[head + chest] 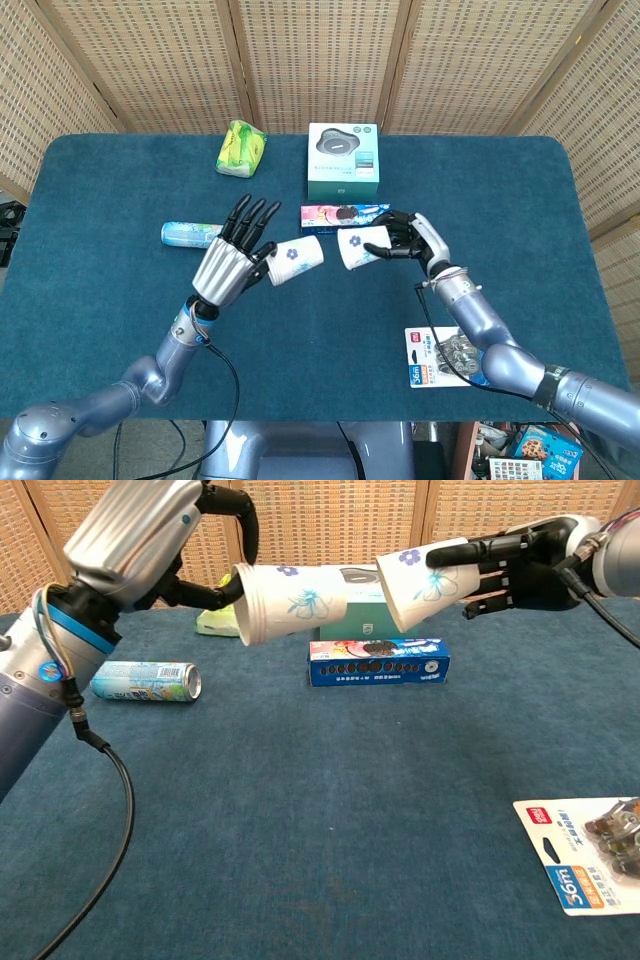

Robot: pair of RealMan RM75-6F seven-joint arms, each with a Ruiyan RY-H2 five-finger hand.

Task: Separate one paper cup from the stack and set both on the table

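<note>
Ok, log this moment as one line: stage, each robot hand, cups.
stage: cups separated, not yet set down | left robot hand: holds stack of paper cups | right robot hand: holds one paper cup | both above table

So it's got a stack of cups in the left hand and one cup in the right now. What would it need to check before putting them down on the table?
1. Cups apart: ok, the left stack and right cup show a gap.
2. Left hand holds its stack: ok.
3. Right hand holds its cup: ok.
4. Cups upright: not ok, both lie sideways.
5. Landing spots: cannot tell; the blue box lies near, the can to the left.
</note>
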